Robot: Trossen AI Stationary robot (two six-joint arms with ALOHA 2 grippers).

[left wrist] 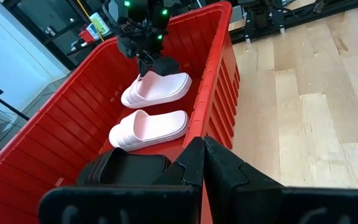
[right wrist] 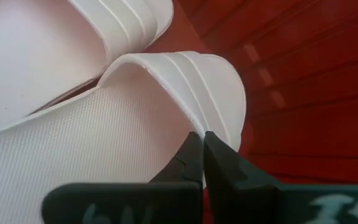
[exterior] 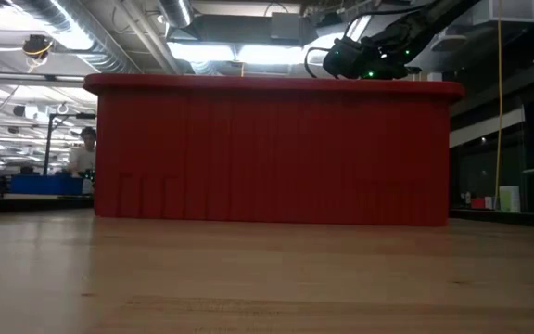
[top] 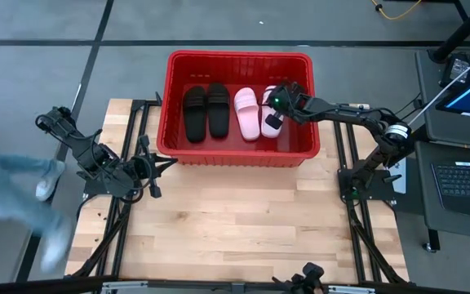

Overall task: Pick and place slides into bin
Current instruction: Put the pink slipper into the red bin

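The red bin [top: 239, 55] stands at the table's far middle. On its floor lie two black slides [top: 206, 110] and two pink slides [top: 247, 113], side by side, soles down. My right gripper [right wrist: 201, 146] is shut and reaches down into the bin from the right, its tips at the strap rim of the rightmost pink slide [top: 271, 104]. It also shows in the left wrist view [left wrist: 146, 70]. My left gripper [left wrist: 202, 149] is shut and empty, held high by the bin's near-left corner [top: 160, 167]. My right gripper has its shut fingertips right at the strap's rim [right wrist: 182, 118] of the rightmost pink slide, coming from above. Whether they touch or pinch the rim I cannot tell. The slide lies flat on the bin's floor.
The bin's near wall [exterior: 276, 153] fills the low view, with my right arm [exterior: 364, 56] above its rim. Bare wooden table [top: 243, 220] lies in front of the bin. A blurred person [top: 15, 196] is at the table's left edge.
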